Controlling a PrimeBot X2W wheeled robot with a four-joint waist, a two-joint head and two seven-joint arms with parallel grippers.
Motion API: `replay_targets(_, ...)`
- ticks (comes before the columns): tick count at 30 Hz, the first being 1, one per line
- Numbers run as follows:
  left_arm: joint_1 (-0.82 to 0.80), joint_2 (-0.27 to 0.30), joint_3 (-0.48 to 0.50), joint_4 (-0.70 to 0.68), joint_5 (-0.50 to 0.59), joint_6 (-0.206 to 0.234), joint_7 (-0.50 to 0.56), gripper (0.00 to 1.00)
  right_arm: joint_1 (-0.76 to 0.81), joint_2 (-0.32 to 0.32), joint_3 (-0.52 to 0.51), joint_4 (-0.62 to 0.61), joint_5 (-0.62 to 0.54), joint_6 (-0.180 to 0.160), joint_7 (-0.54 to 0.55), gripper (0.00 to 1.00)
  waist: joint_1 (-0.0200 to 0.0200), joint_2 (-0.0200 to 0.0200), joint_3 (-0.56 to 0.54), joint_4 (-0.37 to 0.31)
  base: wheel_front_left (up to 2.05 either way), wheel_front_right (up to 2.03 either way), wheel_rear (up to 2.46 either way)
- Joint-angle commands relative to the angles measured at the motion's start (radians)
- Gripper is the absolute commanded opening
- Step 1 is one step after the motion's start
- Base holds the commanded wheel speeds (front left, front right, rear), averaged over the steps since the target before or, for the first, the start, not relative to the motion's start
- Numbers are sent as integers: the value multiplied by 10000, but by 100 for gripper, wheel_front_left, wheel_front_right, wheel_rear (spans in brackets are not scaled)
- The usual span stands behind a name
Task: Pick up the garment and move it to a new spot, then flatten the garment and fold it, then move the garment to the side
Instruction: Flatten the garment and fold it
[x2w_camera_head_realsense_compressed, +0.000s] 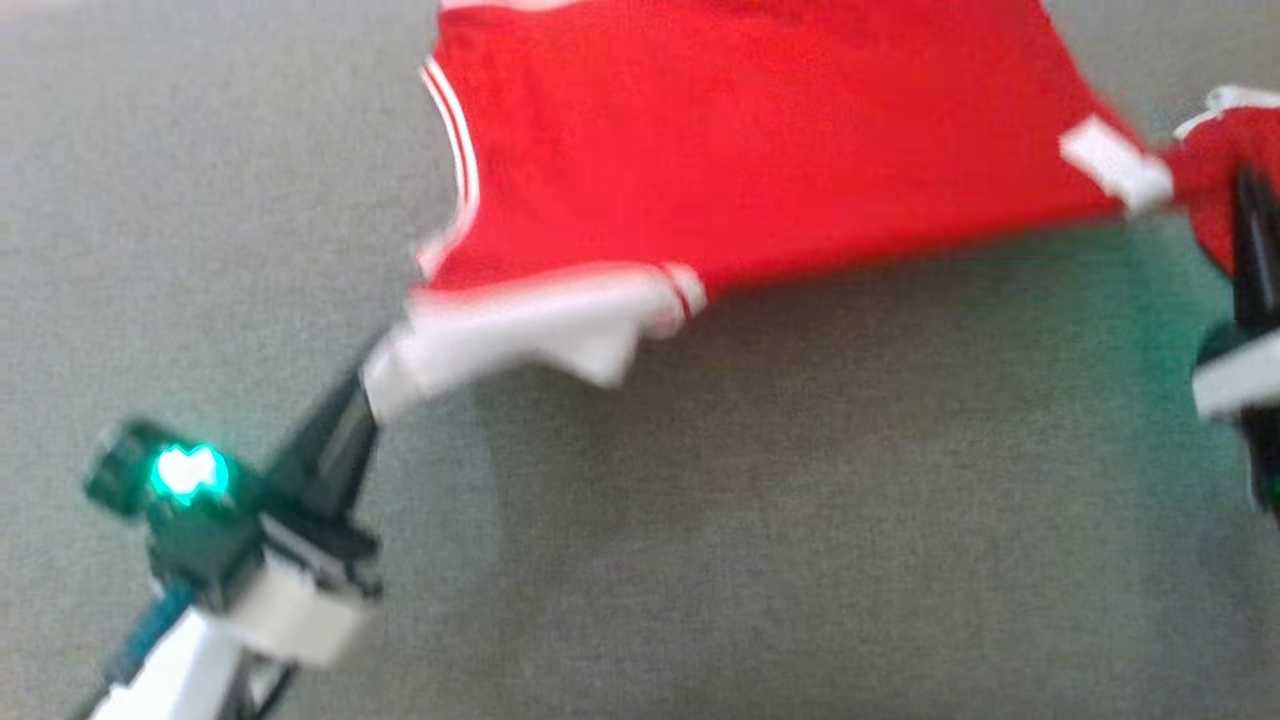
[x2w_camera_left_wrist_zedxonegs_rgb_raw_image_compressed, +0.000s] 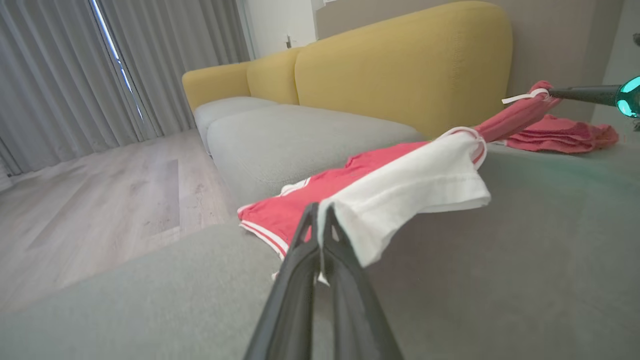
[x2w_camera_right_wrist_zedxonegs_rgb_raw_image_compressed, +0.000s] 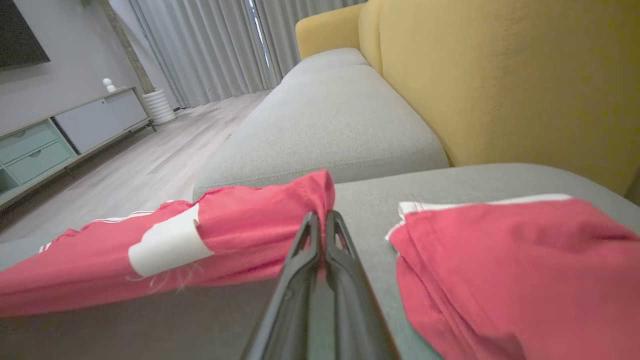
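Observation:
The garment (x2w_camera_head_realsense_compressed: 750, 150) is red with white stripes and white trim, and it hangs stretched between my two grippers just above the grey sofa seat (x2w_camera_head_realsense_compressed: 800, 520). At the lower left, my left gripper (x2w_camera_head_realsense_compressed: 368, 385) is shut on the garment's white cuff (x2w_camera_left_wrist_zedxonegs_rgb_raw_image_compressed: 415, 185); the same grip shows in the left wrist view (x2w_camera_left_wrist_zedxonegs_rgb_raw_image_compressed: 320, 212). At the right edge, my right gripper (x2w_camera_head_realsense_compressed: 1245, 185) is shut on a bunched red corner, seen close up in the right wrist view (x2w_camera_right_wrist_zedxonegs_rgb_raw_image_compressed: 322, 217). The far part of the garment (x2w_camera_right_wrist_zedxonegs_rgb_raw_image_compressed: 240, 225) sags towards the cushion.
A second red cloth (x2w_camera_right_wrist_zedxonegs_rgb_raw_image_compressed: 500, 260) lies folded on the seat just right of my right gripper. The yellow backrest (x2w_camera_left_wrist_zedxonegs_rgb_raw_image_compressed: 400, 65) rises behind. The seat's edge drops to wooden floor (x2w_camera_left_wrist_zedxonegs_rgb_raw_image_compressed: 100, 200) on the left. A low cabinet (x2w_camera_right_wrist_zedxonegs_rgb_raw_image_compressed: 60, 135) stands against the far wall.

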Motion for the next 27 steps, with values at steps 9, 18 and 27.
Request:
replay_targets(9, 2023, 172, 411, -852, -205, 22, -20, 0, 3215, -183, -1482, -1977, -668, 67, -62, 0, 3, -1, -636, -58, 0, 0, 0)
replay_targets(18, 1060, 210, -147, -698, -664, 19, -20, 0, 3578, 124, -2100, -2708, -1129, 67, 152, 0, 3, -1, -197, 29, 0, 0, 0)
replay_targets(27, -1522, -32, -905, 733, -858, 18, -20, 0, 2277, 209, -1666, -1830, -1650, 67, 351, 0, 3, -1, 565, 135, 0, 0, 0)
